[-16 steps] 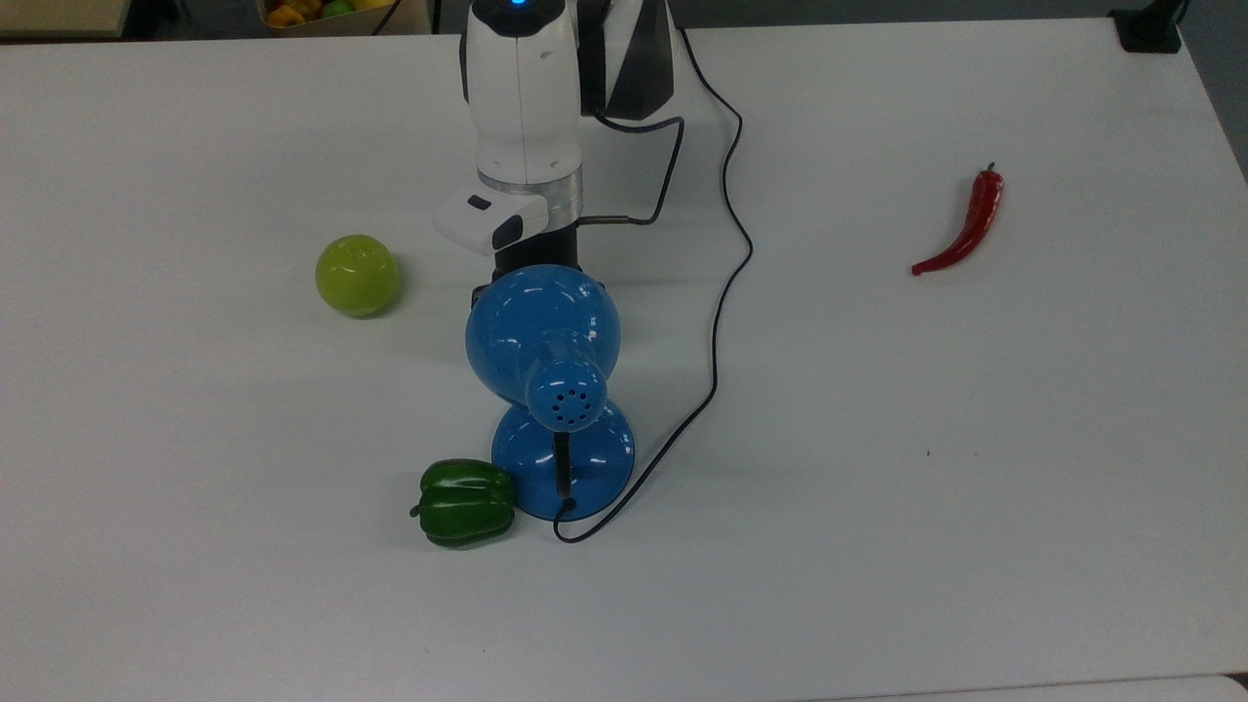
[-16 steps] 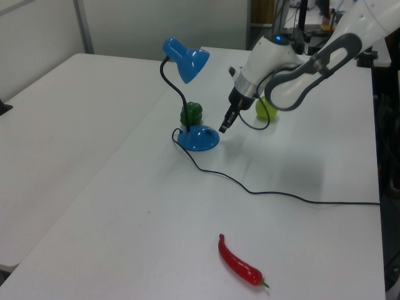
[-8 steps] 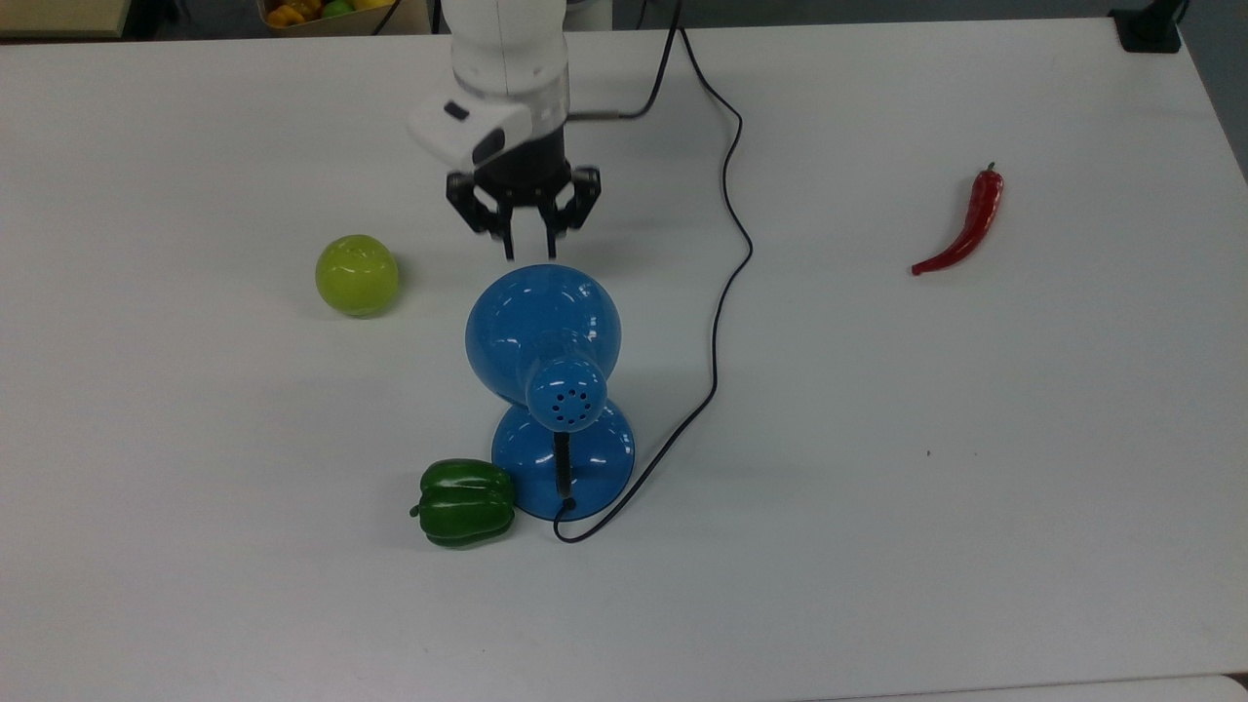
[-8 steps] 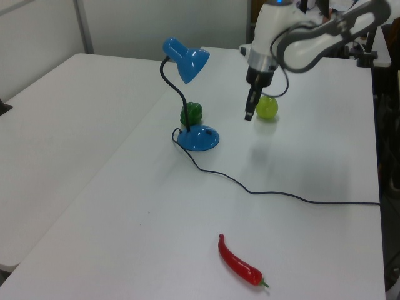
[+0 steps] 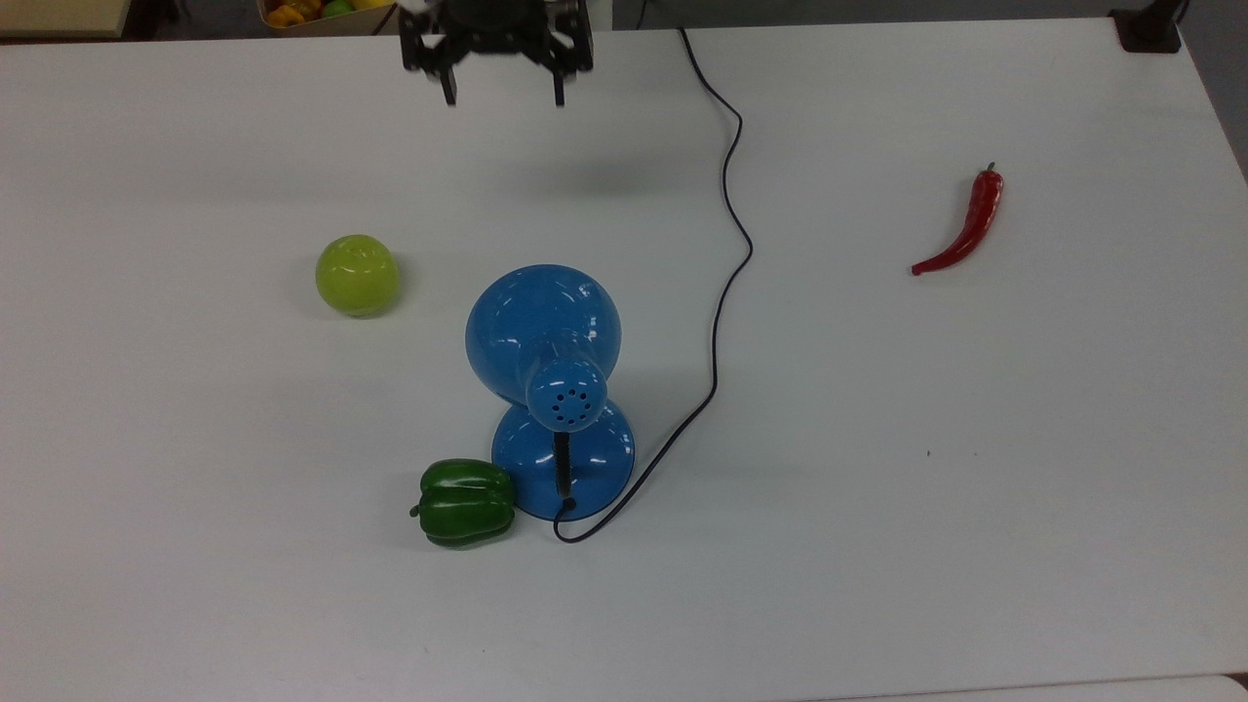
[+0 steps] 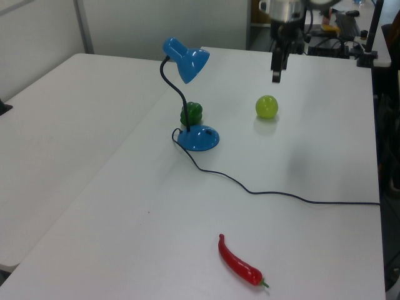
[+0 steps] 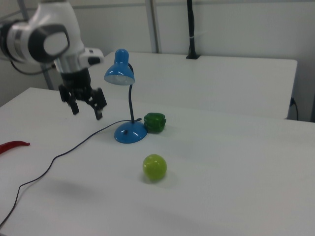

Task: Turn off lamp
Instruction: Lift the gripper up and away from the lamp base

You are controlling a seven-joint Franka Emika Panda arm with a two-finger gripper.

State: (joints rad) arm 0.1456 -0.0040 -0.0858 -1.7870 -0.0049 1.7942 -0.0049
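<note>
My fingers (image 5: 450, 90) are spread wide and empty, raised above the tabletop (image 5: 975, 439), well apart from the lamp (image 5: 546, 336). A green pepper (image 5: 466, 501) touches the lamp's base.

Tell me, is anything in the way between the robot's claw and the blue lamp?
Nothing visible is. The end effector hangs open above bare table, apart from the lamp. The green apple sits off to the top view's left, and the lamp's cord runs along the top view's right.

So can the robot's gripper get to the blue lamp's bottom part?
Probably yes. The open gripper hangs above bare table, and the lamp base's near side looks free; only the green pepper sits beside it.
</note>
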